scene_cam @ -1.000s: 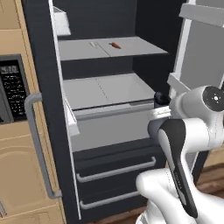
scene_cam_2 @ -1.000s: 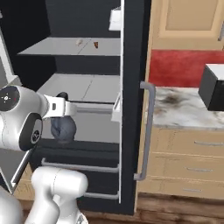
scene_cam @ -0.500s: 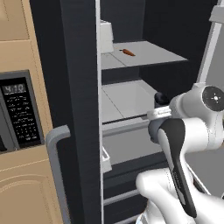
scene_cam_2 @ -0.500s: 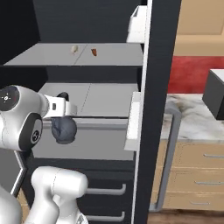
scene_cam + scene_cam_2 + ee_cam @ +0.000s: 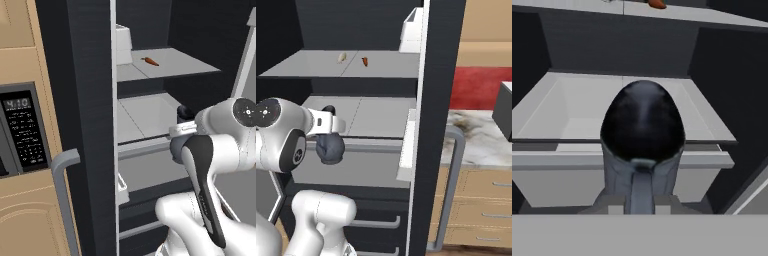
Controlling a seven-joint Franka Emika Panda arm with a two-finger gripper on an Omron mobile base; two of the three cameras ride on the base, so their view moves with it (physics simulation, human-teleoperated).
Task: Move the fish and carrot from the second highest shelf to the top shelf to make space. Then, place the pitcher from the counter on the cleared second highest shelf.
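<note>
Pitcher point(image 5: 330, 148) clenched in the fingers, hanging just in front of the open fridge, about level with the railed second highest shelf point(image 5: 371, 120); in the hand view its dark belly point(image 5: 643, 125) sits square ahead of the shelf front

Step in hand, as I judge it — carrying the pitcher in. Do it well: lift the base clear of the front rail, keep it upright, go deep enough that the belly stands behind the rail, lower until it rests, only then let go

Count — one pitcher; one carrot point(image 5: 365, 61) and one fish point(image 5: 342, 57), both lying on the top shelf point(image 5: 311, 67), close together; second highest shelf looks bare
</note>
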